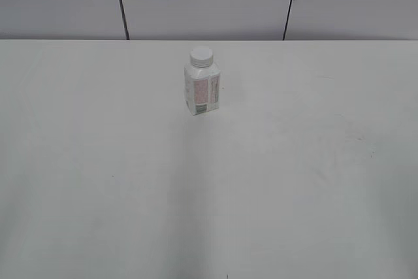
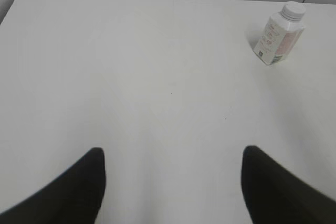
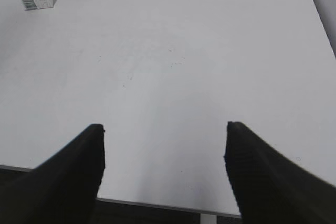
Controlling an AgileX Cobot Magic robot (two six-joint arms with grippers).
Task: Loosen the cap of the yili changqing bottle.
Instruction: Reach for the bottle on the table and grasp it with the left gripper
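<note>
Both sets of jaws gape empty, well short of the bottle [image 1: 202, 89] standing upright mid-table [image 1: 98, 181], cap [image 1: 202, 56] on. Twisting without a firm hold would likely spin or topple it.

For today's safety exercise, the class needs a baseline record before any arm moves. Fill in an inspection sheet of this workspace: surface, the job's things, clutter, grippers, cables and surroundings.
Surface: flat white table, faint scuff marks, otherwise bare.
Job's things: small squat white plastic bottle with a pinkish printed label stands upright toward the far middle of the table; its small round white plastic screw cap sits on the neck. Nothing touches either.
Clutter: nothing seen.
Grippers: left gripper and right gripper each have dark jaws spread wide, empty, well short of the bottle. Neither shows in the exterior view.
Cables: nothing seen.
Surroundings: pale grey panelled wall with dark seams behind the table.
</note>
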